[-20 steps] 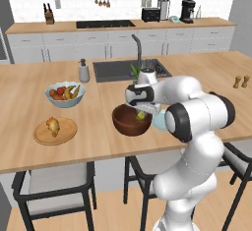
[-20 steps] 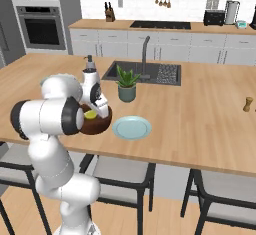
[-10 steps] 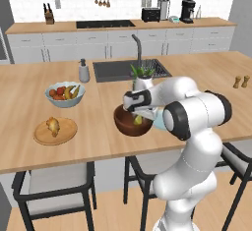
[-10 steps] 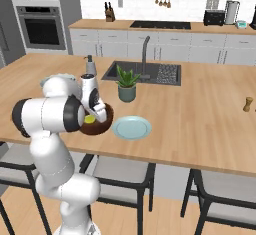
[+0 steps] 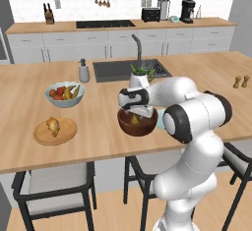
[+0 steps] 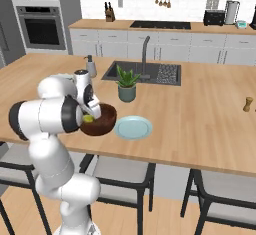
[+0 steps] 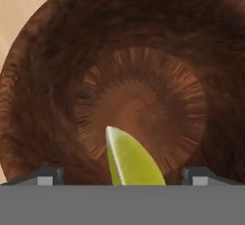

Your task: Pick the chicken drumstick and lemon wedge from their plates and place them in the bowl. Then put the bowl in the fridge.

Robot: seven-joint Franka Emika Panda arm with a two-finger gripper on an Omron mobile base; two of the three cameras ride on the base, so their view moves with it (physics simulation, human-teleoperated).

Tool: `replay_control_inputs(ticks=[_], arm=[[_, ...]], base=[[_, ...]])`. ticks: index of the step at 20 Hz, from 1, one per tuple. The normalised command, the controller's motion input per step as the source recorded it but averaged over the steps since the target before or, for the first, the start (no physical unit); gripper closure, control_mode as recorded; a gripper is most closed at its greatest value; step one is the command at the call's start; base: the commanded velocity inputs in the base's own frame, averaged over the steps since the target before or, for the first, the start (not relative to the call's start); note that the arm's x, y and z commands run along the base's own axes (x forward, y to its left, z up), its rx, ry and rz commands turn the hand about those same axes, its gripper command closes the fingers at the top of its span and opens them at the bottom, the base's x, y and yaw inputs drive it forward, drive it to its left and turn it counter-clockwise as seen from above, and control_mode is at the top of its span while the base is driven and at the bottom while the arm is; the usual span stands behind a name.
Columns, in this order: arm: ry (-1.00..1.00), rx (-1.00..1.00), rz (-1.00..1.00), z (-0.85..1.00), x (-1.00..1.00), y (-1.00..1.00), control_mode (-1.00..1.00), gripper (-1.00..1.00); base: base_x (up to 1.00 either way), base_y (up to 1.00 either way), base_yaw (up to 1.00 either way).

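Poised right over the bowl (image 7: 134,66) with claw (image 7: 125,175) spread wide and clamped on nothing, letting the wedge (image 7: 130,159) between the tips drop inside, leaving the drumstick (image 5: 52,125) well off to the side on its plate (image 5: 69,132).

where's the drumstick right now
The drumstick lies on the wooden plate at the left of the left base view, just in front of the fruit bowl.
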Motion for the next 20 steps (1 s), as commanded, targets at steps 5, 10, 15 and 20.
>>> replay_control_inputs(ticks=[5, 10, 15, 20], arm=[[0.00, 0.00, 0.06, 0.35, 0.00, 0.05, -1.00, -1.00], [0.00, 0.00, 0.09, 0.64, -0.20, 0.19, -1.00, -1.00], [-0.03, -0.05, 0.21, 0.49, -0.78, 0.88, -1.00, -1.00], [-0.10, -0.13, 0.31, 0.03, -0.81, 1.00, -1.00, -1.00]], base=[[0.00, 0.00, 0.00], [0.00, 0.00, 0.00], [0.00, 0.00, 0.00], [0.00, 0.00, 0.00]])
